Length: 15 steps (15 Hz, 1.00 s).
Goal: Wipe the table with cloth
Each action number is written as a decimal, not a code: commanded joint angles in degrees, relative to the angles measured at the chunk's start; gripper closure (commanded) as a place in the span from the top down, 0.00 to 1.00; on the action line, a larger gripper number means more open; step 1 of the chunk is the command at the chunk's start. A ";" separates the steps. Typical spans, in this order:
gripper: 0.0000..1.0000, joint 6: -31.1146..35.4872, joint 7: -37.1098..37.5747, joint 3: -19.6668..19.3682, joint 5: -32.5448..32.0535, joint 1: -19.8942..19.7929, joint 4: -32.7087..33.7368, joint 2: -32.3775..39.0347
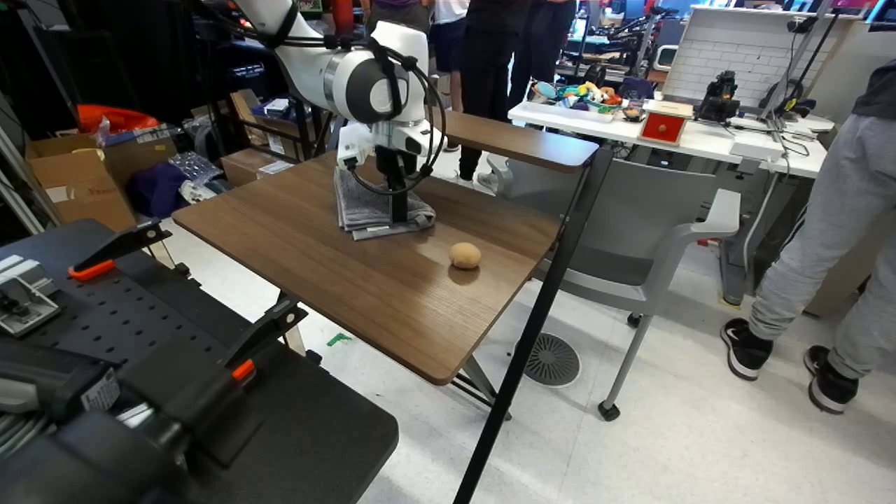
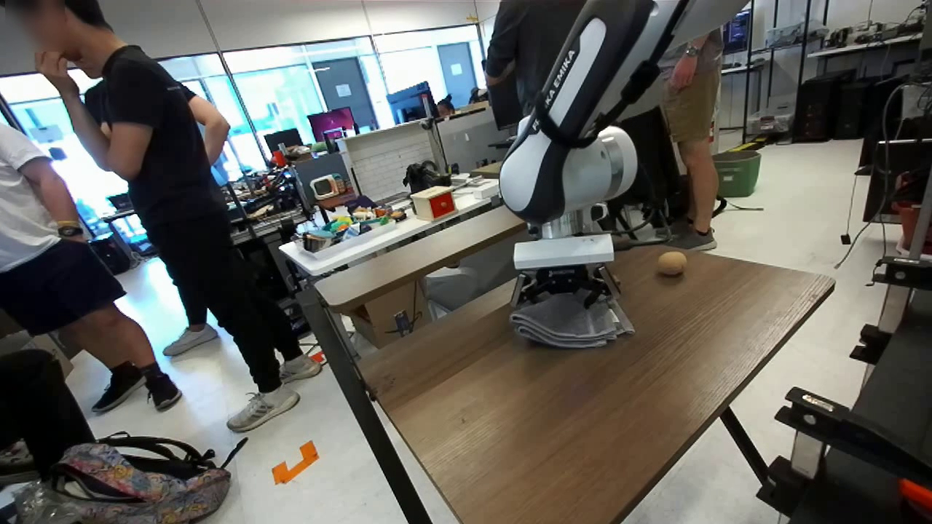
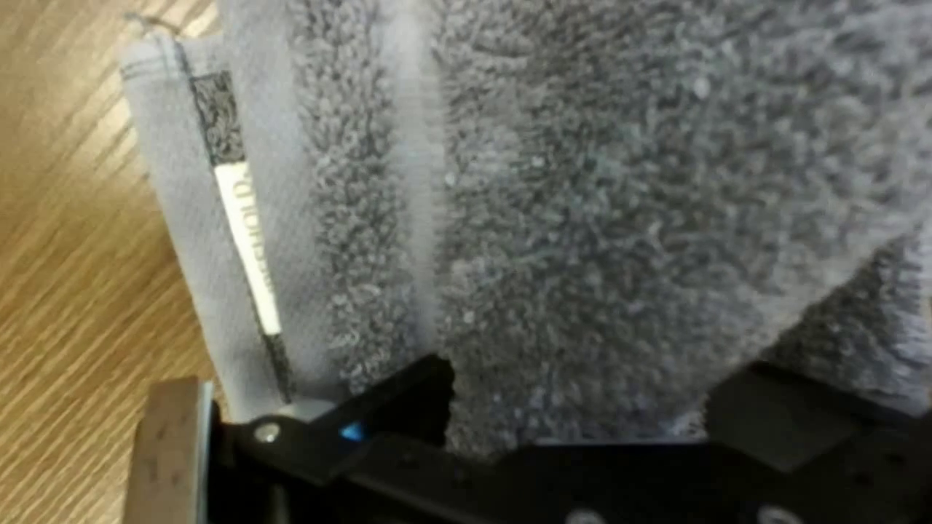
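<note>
The grey cloth [image 2: 568, 329] lies folded in several layers on the brown worktop [image 2: 568, 415]. In the wrist view a pale label [image 3: 247, 247] shows beside one of its hemmed edges. The hand [image 2: 566, 297] is low over the cloth, its fingers [image 1: 398, 206] spread wide apart, one to each side of the folds. Above, the white arm [image 2: 564, 178] reaches down to it. In both exterior views a small round tan object [image 1: 465, 255] sits on the same worktop, apart from the cloth. A raised shelf [image 1: 518, 138] runs along one long side, and a grey chair [image 1: 637, 217] stands just past it. Farther off, a box [image 1: 661, 128] with a red front rests on a white worktop [image 1: 710, 141], and people [image 2: 186, 200] stand nearby.
</note>
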 commanded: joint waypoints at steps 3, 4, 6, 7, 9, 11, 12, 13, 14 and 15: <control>1.00 1.84 -1.80 0.18 0.14 1.11 -1.13 -0.31; 1.00 2.20 -2.01 0.27 0.16 1.22 -1.44 -0.44; 1.00 2.40 -2.23 0.38 0.19 1.24 -1.63 -0.52; 1.00 -0.22 -1.03 -1.27 -0.67 1.52 -1.06 -0.94; 1.00 1.39 -0.88 -1.03 0.43 -0.10 1.97 0.03; 1.00 1.06 -0.51 0.42 2.22 -1.88 5.21 1.24; 1.00 -0.26 -0.17 0.87 2.63 -2.26 6.67 1.82; 1.00 -0.71 0.17 1.24 2.98 -2.53 7.79 2.52; 1.00 -1.50 0.36 1.53 2.96 -2.64 8.64 3.28; 1.00 -2.79 0.85 1.59 2.72 -2.56 9.24 3.81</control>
